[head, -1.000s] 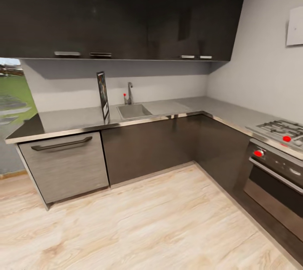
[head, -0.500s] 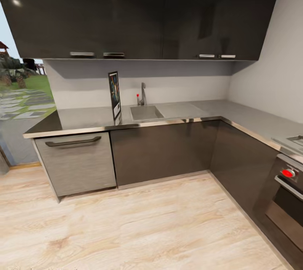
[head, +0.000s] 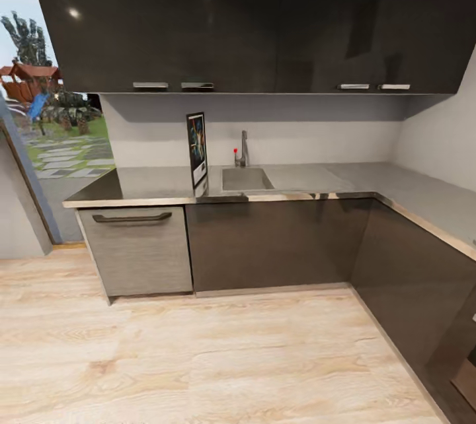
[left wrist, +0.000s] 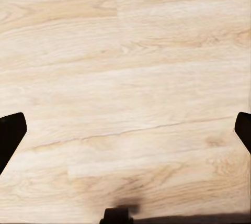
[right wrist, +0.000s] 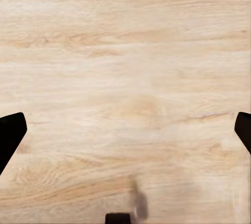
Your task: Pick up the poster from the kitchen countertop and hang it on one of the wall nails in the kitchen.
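The poster stands upright at centre-left of the frame, on the kitchen countertop just left of the sink. It looks thin, stiff and light; a side-edge pinch on the frame seems safest. Both wrist views show spread, empty fingertips above the wooden floor.

1 poster, 1 sink, 1 tap, 1 bench, 4 upper cabinet handles, 1 drawer handle, 2 end effectors.
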Motion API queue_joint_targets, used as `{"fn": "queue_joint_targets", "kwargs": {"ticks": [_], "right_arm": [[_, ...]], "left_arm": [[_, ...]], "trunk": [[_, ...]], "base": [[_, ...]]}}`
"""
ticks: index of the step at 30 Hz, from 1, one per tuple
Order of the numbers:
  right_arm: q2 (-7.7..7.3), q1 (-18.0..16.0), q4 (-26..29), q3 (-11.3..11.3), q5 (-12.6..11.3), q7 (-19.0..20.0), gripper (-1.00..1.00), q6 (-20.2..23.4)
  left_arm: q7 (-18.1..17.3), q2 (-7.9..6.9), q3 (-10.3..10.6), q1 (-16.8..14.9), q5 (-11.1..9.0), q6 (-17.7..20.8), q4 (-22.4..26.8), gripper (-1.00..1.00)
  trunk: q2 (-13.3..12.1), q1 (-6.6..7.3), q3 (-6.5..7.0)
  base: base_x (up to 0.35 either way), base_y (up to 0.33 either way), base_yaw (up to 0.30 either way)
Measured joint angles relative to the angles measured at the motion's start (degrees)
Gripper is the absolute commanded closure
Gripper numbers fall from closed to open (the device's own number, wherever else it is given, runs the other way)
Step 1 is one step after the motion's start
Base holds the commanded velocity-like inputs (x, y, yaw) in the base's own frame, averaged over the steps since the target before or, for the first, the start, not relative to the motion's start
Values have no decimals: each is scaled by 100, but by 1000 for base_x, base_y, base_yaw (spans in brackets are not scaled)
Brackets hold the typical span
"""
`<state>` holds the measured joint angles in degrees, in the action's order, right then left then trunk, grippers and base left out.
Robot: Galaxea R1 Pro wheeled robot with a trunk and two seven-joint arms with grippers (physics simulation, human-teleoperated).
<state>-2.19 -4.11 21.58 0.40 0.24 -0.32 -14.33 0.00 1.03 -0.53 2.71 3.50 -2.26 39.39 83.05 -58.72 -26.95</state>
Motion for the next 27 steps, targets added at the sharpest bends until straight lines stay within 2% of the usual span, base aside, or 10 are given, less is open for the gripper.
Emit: {"fn": "queue_joint_targets", "kwargs": {"ticks": [6,11,19,24,27], "right_arm": [[0,0,0,0,0,-2,-100,0],[-3,0,2,4,-3,11,-100,4],[-36,0,1,-10,-9,23,-100,6],[-44,0,15,-39,-26,18,-100,2],[-51,0,34,-59,-53,15,-100,-4]], "left_arm": [[0,0,-1,0,0,-4,0,-100],[-6,-4,-9,0,0,-15,2,-100],[-16,-8,-12,0,-4,-21,2,-100],[-22,-24,-17,0,-7,-32,29,-100],[-19,-51,-10,0,-14,-20,275,-100]], "trunk": [[0,0,0],[0,-1,-1],[0,1,-2],[0,0,-2],[0,-1,-2]], "base": [[118,-296,295],[47,-65,179],[232,-9,27],[87,-1,3],[19,0,1]]}}
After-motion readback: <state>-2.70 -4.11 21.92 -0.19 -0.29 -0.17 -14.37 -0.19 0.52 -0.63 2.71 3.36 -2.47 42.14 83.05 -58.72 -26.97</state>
